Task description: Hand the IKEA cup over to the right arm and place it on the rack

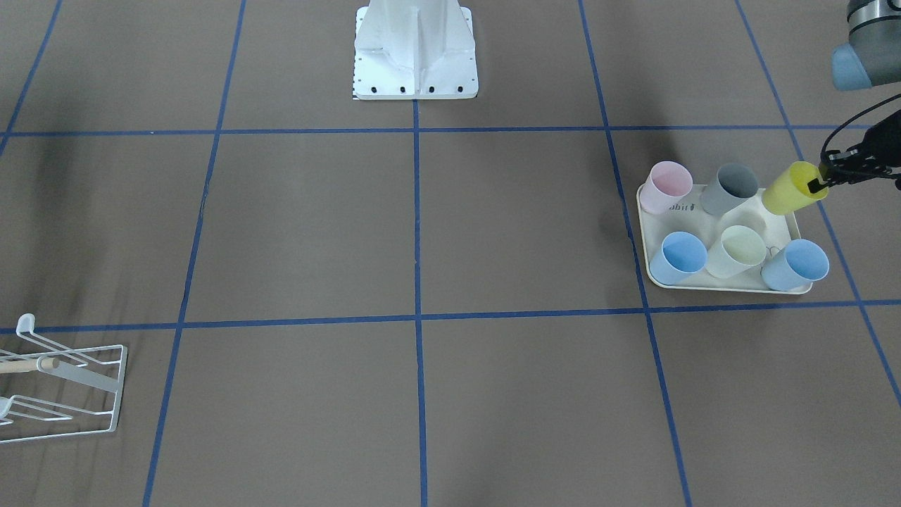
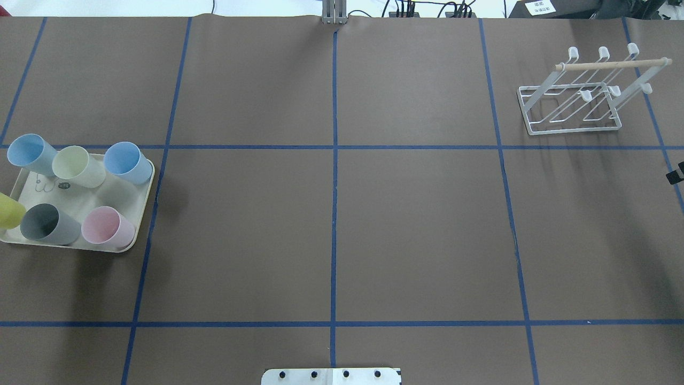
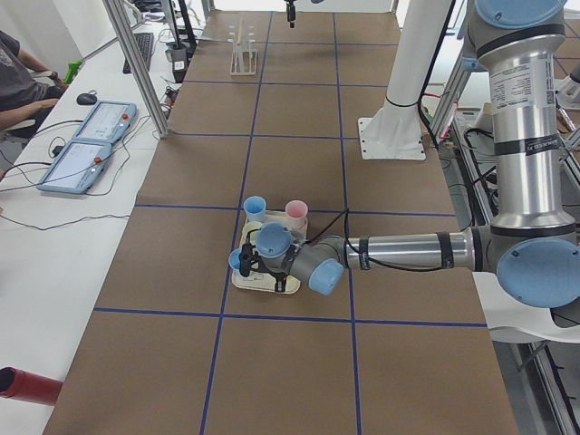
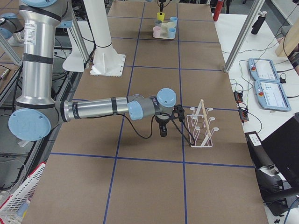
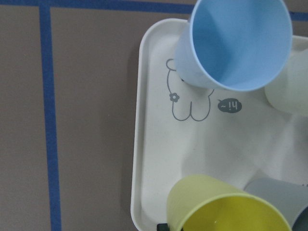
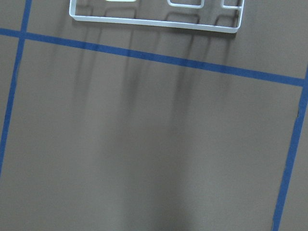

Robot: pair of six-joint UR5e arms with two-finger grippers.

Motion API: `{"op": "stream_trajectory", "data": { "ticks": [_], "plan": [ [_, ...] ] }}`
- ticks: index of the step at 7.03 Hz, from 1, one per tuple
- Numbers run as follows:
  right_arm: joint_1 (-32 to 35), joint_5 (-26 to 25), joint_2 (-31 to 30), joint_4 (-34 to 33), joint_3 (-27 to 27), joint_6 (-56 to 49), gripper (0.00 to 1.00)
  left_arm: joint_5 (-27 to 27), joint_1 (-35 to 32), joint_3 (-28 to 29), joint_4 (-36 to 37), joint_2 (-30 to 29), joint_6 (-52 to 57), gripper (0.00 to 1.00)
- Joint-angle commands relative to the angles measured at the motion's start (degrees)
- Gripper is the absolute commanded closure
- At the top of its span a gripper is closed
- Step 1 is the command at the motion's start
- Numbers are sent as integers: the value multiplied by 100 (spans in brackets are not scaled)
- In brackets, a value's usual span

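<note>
The IKEA cup, a yellow one (image 1: 792, 189), hangs tilted over the back corner of the cream tray (image 1: 644, 239). My left gripper (image 1: 818, 183) is shut on its rim. In the left wrist view the yellow cup (image 5: 226, 209) fills the bottom edge above the tray (image 5: 140, 144). The white wire rack (image 2: 574, 101) with its wooden dowel stands at the far right of the table. My right gripper (image 4: 163, 131) hovers low beside the rack (image 4: 202, 128); only a black sliver of it (image 2: 676, 175) shows overhead, but it is open.
Five more cups stand on the tray: pink (image 1: 669, 184), grey (image 1: 735, 186), pale green (image 1: 738, 250) and two blue (image 1: 681, 257). The robot's white base (image 1: 415, 56) sits at the table's middle edge. A seated person (image 3: 18, 68) and tablets are beside the table.
</note>
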Motion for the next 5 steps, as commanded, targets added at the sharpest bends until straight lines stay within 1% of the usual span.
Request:
{"op": "stream_trajectory", "data": {
  "ticks": [1, 2, 3, 4, 5],
  "plan": [
    [-128, 15, -3, 749, -173, -9, 0, -290, -710, -307, 22, 248, -37, 100],
    [-208, 33, -3, 953, -191, 35, 0, -291, -836, -465, 22, 241, -72, 100],
    [-278, 33, -3, 981, -174, 44, 0, -282, -846, -597, 22, 215, -90, 100],
    [-401, 76, 66, 1147, -182, 114, 0, -265, -837, -912, 22, 214, -665, 100],
    [-593, 364, 276, 1305, -234, 314, 0, -291, -715, -1289, -4, 66, -1723, 100]
  ]
}}
